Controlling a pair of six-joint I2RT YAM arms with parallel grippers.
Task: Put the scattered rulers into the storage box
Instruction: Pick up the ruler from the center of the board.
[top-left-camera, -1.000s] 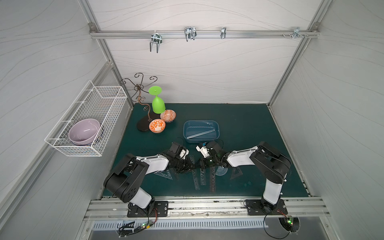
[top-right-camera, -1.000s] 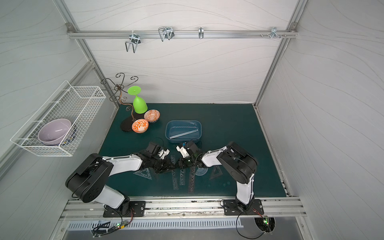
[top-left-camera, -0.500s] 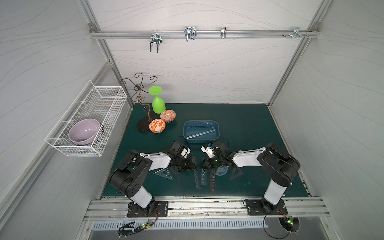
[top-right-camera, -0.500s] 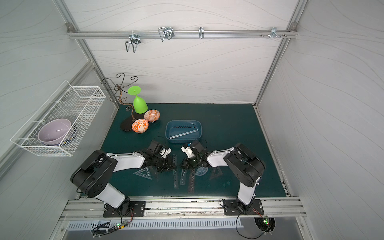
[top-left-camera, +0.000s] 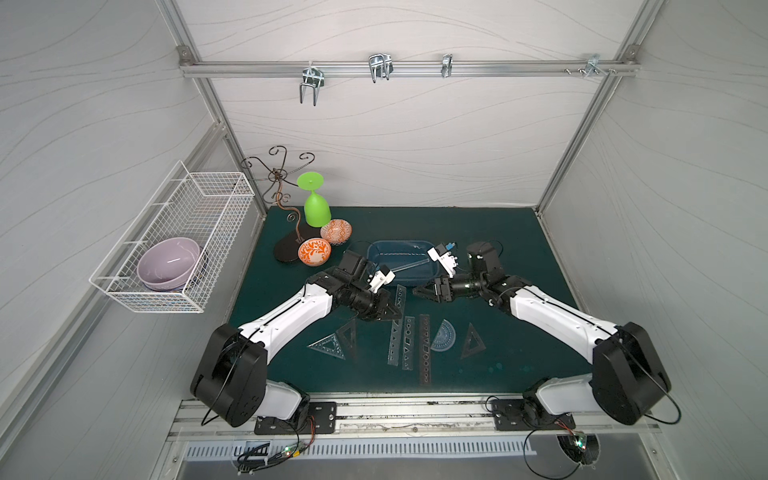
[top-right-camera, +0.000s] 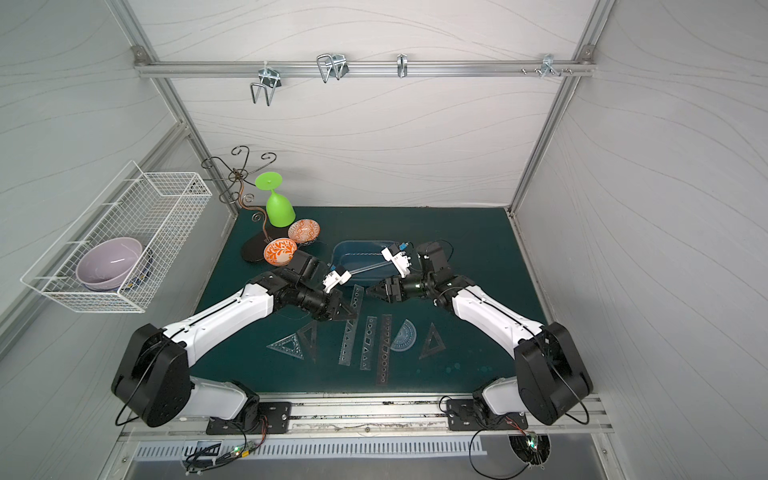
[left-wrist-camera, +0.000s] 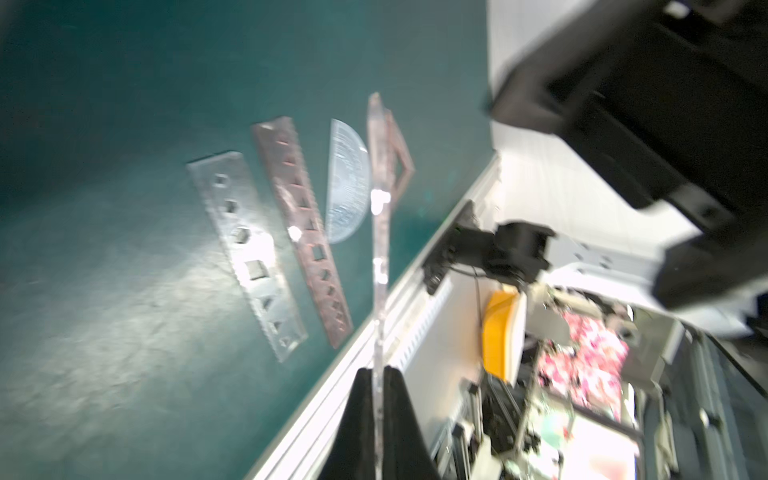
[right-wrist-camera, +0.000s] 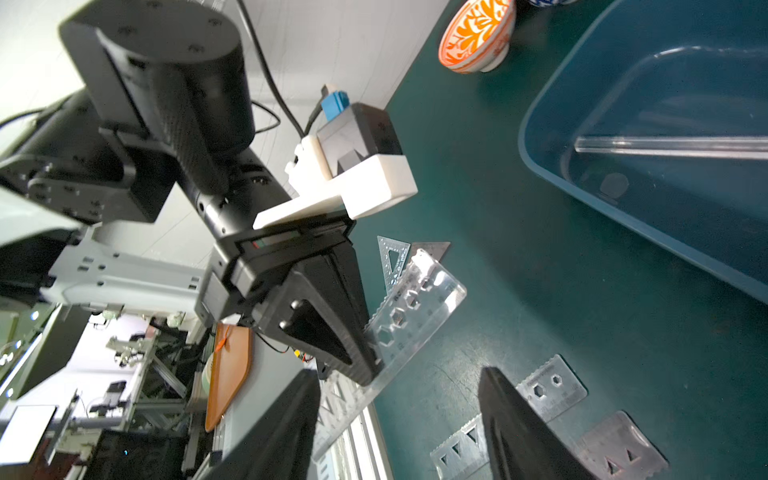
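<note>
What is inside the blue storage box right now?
One clear straight ruler lies slanted in the storage box. The left arm's wrist camera covers one corner in both top views.

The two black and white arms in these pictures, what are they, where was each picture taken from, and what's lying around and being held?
They are two robot arms bolted at the front of a green mat. Two pictures look down from overhead cameras side by side; the other two come from a camera on each arm's wrist. The left end effector is shut on a clear stencil ruler, held tilted. The right end effector is open and holds nothing. On the mat lie two more straight rulers, three set squares and a protractor. The blue storage box behind them already holds one clear ruler.
</note>
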